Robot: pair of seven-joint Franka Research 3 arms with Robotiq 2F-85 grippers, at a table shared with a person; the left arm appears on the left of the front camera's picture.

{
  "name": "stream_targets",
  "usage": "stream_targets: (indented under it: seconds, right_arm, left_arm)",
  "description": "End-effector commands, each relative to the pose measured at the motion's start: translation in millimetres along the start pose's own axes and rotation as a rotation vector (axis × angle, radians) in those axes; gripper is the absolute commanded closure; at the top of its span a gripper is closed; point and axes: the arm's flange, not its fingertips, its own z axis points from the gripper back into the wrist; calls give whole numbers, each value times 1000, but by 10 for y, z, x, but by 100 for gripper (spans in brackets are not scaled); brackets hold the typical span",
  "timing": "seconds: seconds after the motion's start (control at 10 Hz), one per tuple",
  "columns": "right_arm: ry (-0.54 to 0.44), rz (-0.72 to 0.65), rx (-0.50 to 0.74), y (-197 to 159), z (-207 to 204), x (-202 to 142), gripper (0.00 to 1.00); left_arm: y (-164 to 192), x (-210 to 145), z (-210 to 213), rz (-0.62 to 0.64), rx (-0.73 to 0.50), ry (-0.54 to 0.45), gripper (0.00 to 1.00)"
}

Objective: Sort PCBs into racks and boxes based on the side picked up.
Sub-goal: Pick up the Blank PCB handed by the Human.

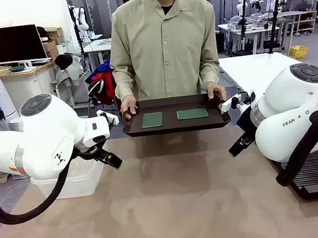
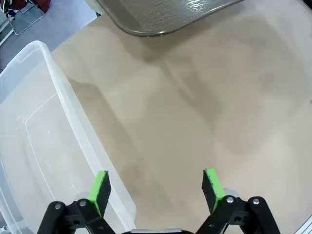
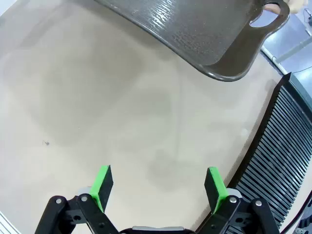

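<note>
Two PCBs lie flat on a dark tray (image 1: 177,127) that a person holds at the table's far edge: the left PCB (image 1: 151,120) and the right PCB (image 1: 192,113), slightly apart. The left gripper (image 2: 156,183) hangs by the clear box (image 2: 48,97) and the right gripper (image 3: 158,183) by the black rack (image 3: 278,161), both with jaws apart and empty. Nothing is picked yet. Next, probably, one arm must reach far and pinch a board's edge.

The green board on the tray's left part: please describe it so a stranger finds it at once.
At the far side of the table, a person holds a dark brown tray. Two flat green boards lie on it, apart; this board is the one toward the robot's left. It looks nearly square, while its neighbour looks wider.
</note>
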Motion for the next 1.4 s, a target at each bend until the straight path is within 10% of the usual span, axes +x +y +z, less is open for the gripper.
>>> stream_targets:
  seconds: [0.0, 1.3]
  right_arm:
    - [0, 0, 0, 0, 0, 0, 0]
    - [0, 0, 0, 1, 0, 0, 0]
  left_arm:
    - [0, 0, 0, 0, 0, 0, 0]
    - [-1, 0, 0, 0, 0, 0, 0]
